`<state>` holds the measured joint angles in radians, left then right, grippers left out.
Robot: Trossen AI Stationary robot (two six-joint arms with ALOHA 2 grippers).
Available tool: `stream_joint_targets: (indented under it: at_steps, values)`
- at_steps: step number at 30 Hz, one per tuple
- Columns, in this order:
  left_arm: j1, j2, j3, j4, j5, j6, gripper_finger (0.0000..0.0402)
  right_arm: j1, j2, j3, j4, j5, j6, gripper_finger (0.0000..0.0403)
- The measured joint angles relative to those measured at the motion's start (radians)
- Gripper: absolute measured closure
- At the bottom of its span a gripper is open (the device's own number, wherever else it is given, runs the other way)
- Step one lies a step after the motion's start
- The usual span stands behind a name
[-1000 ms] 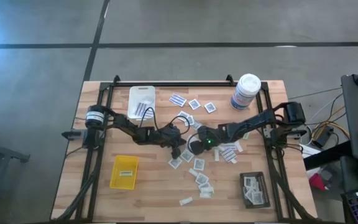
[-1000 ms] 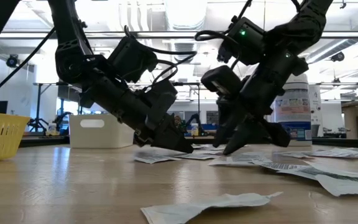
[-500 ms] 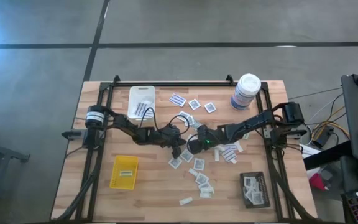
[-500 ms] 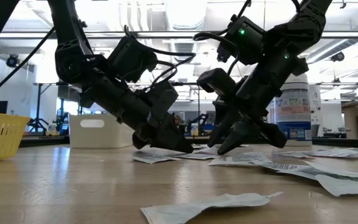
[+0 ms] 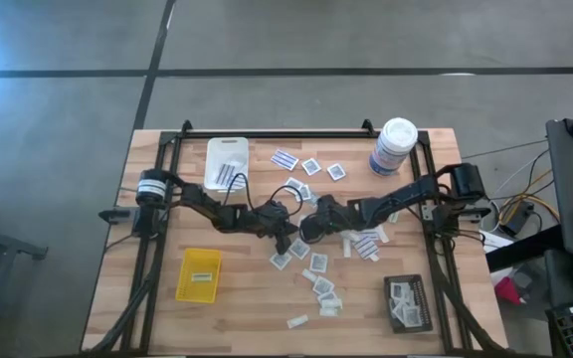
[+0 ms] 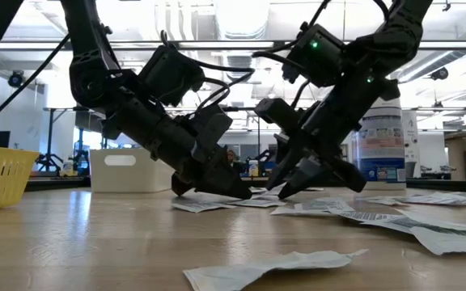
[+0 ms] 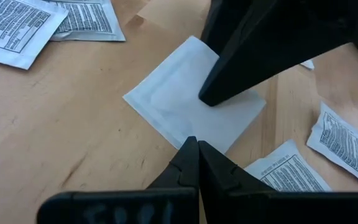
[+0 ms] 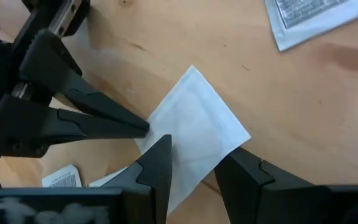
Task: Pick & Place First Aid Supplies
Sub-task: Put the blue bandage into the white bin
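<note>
While the left tool (image 5: 292,237) has stayed put at the middle of the worktop (image 5: 157,318), its two fingers pressed together and their joined tip resting at the edge of a plain white square packet (image 7: 194,102), the right tool (image 5: 303,232) has shifted only slightly over the last second, already close beside it, and now stands with its fingers apart over the same packet. In the right wrist view the open fingers (image 8: 157,168) straddle one side of the white square while the left tool's closed point touches the opposite edge; the left wrist view shows one right finger planted on the packet's top face. The packet lies flat on the wood, not yet lifted, just beside the printed packets (image 5: 318,278) strewn toward the black tray (image 5: 407,303). This looks like a two-arm pick: the left tool pins or nudges the thin packet so the right can get a finger under it. The next move probably calls for the right tool to close on the edge and lift; the risk is the flat packet sliding away rather than being caught
</note>
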<state>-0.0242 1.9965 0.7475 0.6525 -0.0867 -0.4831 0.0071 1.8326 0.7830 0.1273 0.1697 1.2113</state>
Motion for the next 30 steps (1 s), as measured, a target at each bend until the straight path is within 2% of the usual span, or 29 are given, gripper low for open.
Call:
stream_joint_targets:
  at_steps: [5, 18, 25, 30]
  values:
    - [-0.001, 0.0, 0.0, 0.001, -0.011, 0.009, 0.0401, -0.001, 0.0, 0.0, 0.006, -0.02, -0.03, 0.0297]
    - [0.002, 0.0, 0.0, 0.006, -0.024, 0.052, 0.0401, -0.003, -0.024, -0.001, 0.022, -0.082, -0.145, 0.039]
    - [0.003, -0.02, -0.001, 0.02, -0.023, 0.057, 0.0401, -0.001, -0.026, -0.001, 0.026, -0.088, -0.201, 0.0394]
    - [0.005, -0.035, -0.001, 0.015, 0.017, 0.068, 0.0393, 0.001, -0.031, -0.001, 0.028, -0.098, -0.254, 0.0394]
